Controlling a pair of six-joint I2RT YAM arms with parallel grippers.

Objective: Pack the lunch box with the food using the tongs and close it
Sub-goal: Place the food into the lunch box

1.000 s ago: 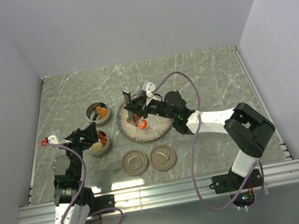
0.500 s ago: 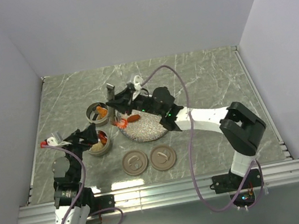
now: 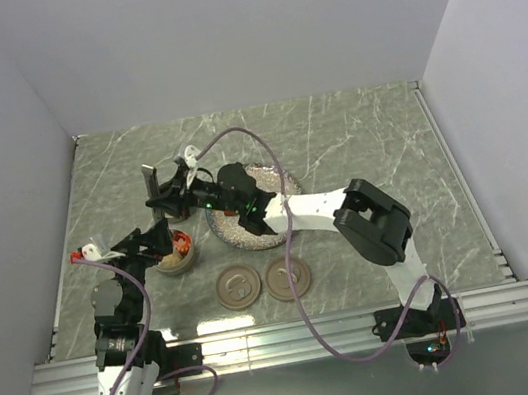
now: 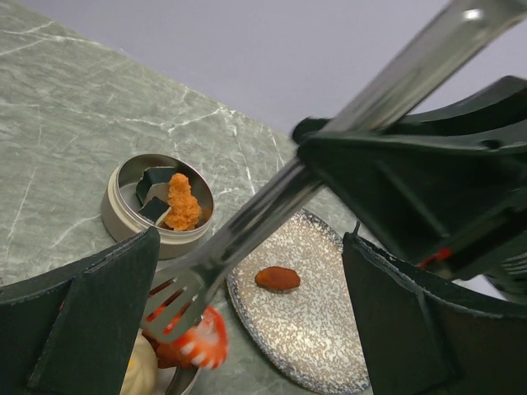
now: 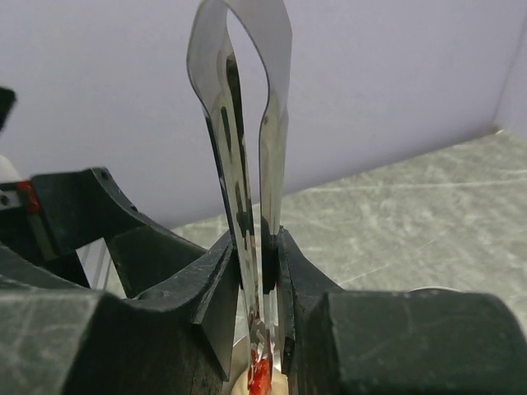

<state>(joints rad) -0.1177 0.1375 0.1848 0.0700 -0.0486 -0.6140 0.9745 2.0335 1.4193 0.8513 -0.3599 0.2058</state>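
My right gripper (image 3: 169,201) (image 5: 262,271) is shut on the tongs (image 3: 152,181) (image 5: 247,156) (image 4: 272,206), squeezing their two arms together. The slotted tips pinch a red-and-white food piece (image 4: 196,344) (image 5: 262,377) just above the near lunch box tin (image 3: 175,258), over a beige ball (image 4: 136,372). My left gripper (image 3: 156,239) (image 4: 247,329) is open, its fingers (image 4: 90,321) empty in the air well above the table. The far tin (image 4: 156,202) holds orange food (image 4: 183,202). One brown-red piece (image 4: 277,278) lies on the speckled plate (image 3: 248,222) (image 4: 321,337).
Two round tan lids (image 3: 238,287) (image 3: 287,278) lie side by side in front of the plate. The right arm (image 3: 317,211) stretches across the plate towards the left. Side walls enclose the marble table (image 3: 366,140).
The right arm has swung left from over the plate to the near tin, carrying the red-and-white piece in the tongs. The left arm has stayed put.
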